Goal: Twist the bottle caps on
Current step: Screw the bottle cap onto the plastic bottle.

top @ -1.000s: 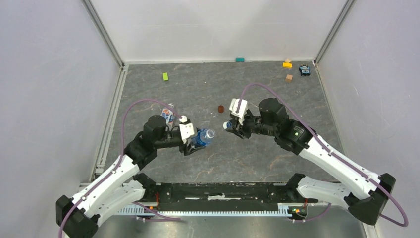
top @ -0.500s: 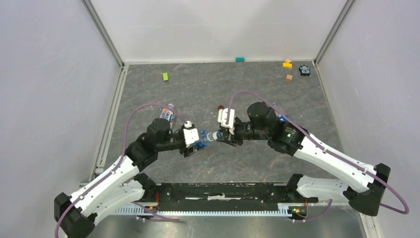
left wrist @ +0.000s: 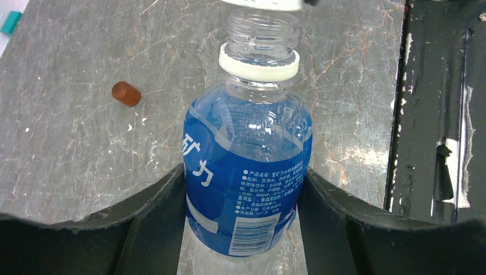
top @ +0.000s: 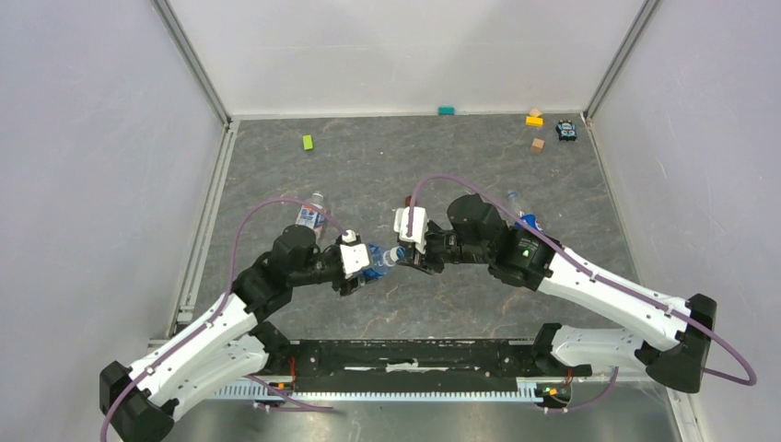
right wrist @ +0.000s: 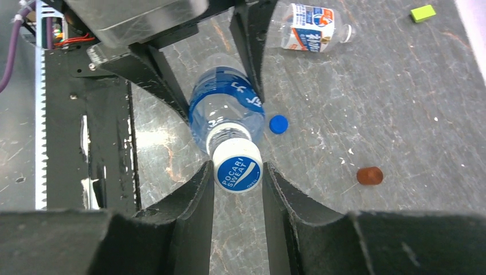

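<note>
Right wrist: right tool (right wrist: 237, 177) clamped on white cap (right wrist: 238, 166), held at bottle (left wrist: 247, 172) mouth, likely unthreaded; left tool (left wrist: 243, 206) clamps bottle. Blue cap (right wrist: 278, 124), second bottle (right wrist: 309, 20) not yet joined.

Grey table (top: 368, 166) bears bottle (right wrist: 309, 20), blue cap (right wrist: 278, 124), green block (top: 308, 142).

Top edge clips the cap (left wrist: 261, 4), bottle (left wrist: 246, 183) base — below the frame

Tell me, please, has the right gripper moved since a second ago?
Yes. The right gripper shifted left, from right of the disc to directly below it.
</note>
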Controlling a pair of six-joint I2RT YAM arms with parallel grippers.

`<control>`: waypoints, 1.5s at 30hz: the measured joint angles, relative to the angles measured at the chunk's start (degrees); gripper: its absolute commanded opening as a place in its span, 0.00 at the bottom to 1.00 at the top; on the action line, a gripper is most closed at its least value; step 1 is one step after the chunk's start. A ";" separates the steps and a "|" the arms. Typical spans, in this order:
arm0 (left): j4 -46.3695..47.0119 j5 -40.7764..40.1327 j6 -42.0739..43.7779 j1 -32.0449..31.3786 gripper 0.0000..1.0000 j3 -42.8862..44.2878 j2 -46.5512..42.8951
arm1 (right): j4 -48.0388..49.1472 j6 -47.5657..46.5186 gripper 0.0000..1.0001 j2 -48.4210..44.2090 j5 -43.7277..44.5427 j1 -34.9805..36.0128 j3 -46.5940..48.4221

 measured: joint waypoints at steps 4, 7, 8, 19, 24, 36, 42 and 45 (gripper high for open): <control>0.33 0.00 -0.02 -0.04 0.02 -0.81 -0.74 | 0.85 0.02 0.00 -0.22 1.53 0.00 0.00; 0.46 0.00 -0.02 -0.04 0.02 -1.03 -0.79 | 1.42 0.04 0.00 -0.39 1.44 0.00 0.00; 0.46 0.00 -0.02 -0.04 0.02 -1.03 -0.76 | 1.55 0.04 0.00 -0.39 1.22 0.00 0.00; 0.50 0.00 -0.02 -0.04 0.02 -1.05 -0.79 | 1.31 0.13 0.00 0.46 -0.26 0.07 0.00; 0.44 -0.09 -0.02 -0.04 0.02 -1.11 -0.90 | 1.01 0.09 0.00 1.27 -0.22 0.31 0.00; 0.37 -0.02 -0.04 -0.04 0.02 -1.42 -1.16 | 0.00 -0.26 0.00 2.12 0.04 0.92 0.04; 0.37 0.00 -0.07 -0.04 0.02 -1.53 -1.14 | -1.51 -1.11 0.00 3.04 0.55 1.29 1.25; 0.35 0.04 -0.28 -0.07 0.02 -1.53 -1.09 | -1.73 -1.53 0.00 3.56 0.74 1.51 1.53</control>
